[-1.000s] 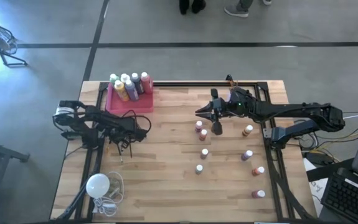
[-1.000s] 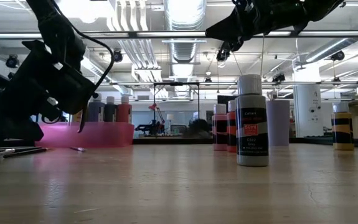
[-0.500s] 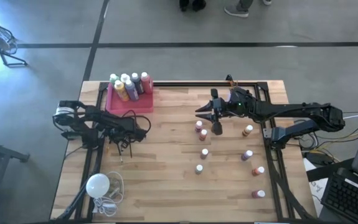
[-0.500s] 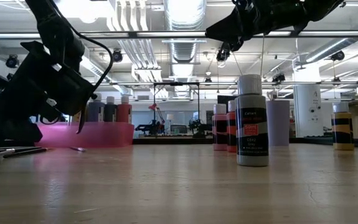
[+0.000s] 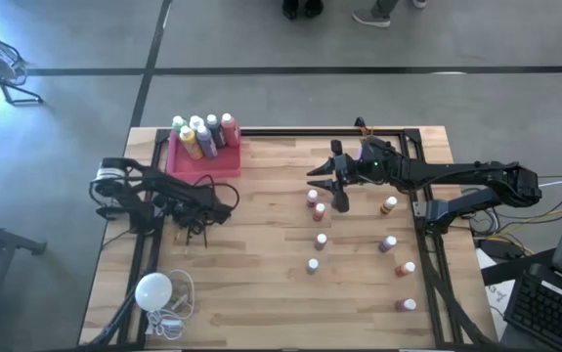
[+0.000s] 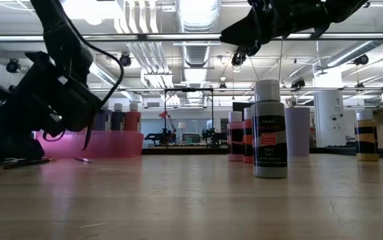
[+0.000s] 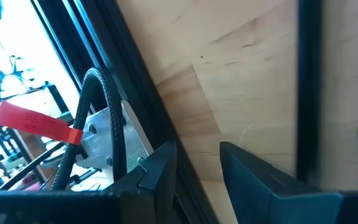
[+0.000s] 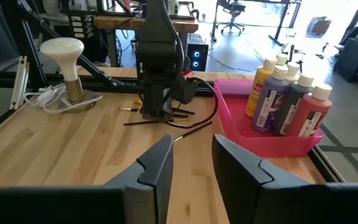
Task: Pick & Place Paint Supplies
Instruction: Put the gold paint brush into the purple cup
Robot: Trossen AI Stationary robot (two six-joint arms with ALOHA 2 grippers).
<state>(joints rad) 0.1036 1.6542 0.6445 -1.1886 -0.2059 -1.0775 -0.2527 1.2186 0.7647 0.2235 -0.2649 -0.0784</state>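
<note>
Several thin dark paintbrushes [image 8: 160, 119] lie flat on the wood at the table's left, in front of a pink tray [image 5: 224, 164] that holds several white-capped paint bottles [image 5: 202, 135]. My left gripper [image 7: 197, 177] stands open, pointing steeply down just above the brushes [image 5: 194, 233]; I cannot tell whether it touches one. Small white-capped bottles [image 5: 318, 240] stand upright on the table's right half. My right gripper [image 8: 191, 158] hangs open, high over the far middle of the table [image 5: 317, 176], with nothing between its fingers.
A white round bulb [image 5: 153, 290] with a coiled cord lies at the near left corner. A black frame rail [image 5: 144, 244] runs along the table's left side, beside my left arm. Bare wood lies between the brushes and the small bottles. A grey-labelled bottle [image 6: 270, 130] stands nearest the low camera.
</note>
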